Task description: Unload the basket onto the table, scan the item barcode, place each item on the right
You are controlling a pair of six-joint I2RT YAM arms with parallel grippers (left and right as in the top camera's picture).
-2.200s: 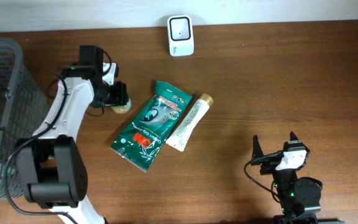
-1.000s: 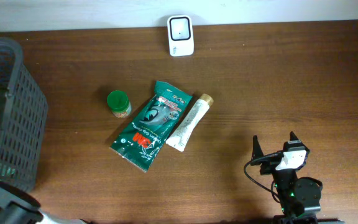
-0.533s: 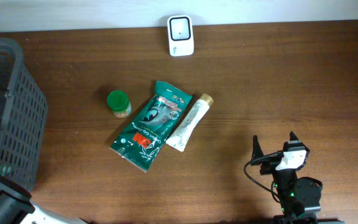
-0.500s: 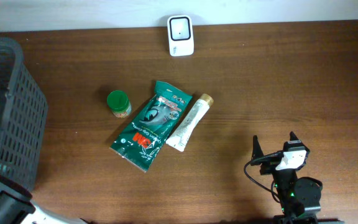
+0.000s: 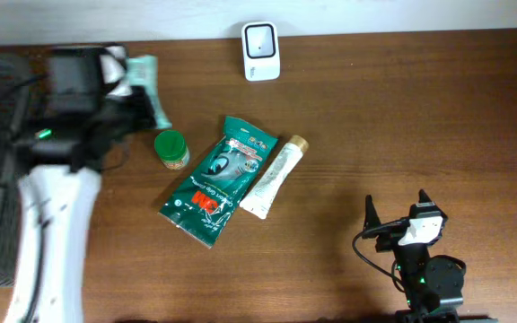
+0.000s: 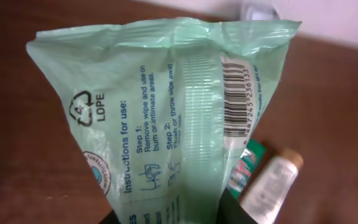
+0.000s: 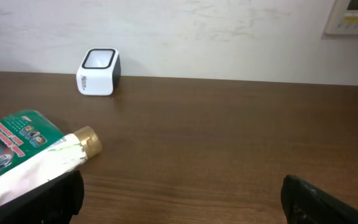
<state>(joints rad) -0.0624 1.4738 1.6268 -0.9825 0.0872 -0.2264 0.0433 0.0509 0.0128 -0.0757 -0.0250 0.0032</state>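
Wipes pack [image 6: 166, 112] is pinched in my left claw [image 5: 133, 90], up over the far-left of the table [image 5: 402, 117]. Barcode [image 6: 238, 93] faces my wrist cam, so I'd carry it to the scanner [image 5: 260, 50] and turn that patch flat toward its window. Right claw [image 5: 396, 208] sits spread, idle.

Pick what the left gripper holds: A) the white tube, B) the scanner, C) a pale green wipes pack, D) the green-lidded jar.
C: the left wrist view shows the pale green pack, its barcode facing the camera, pinched in the left gripper.
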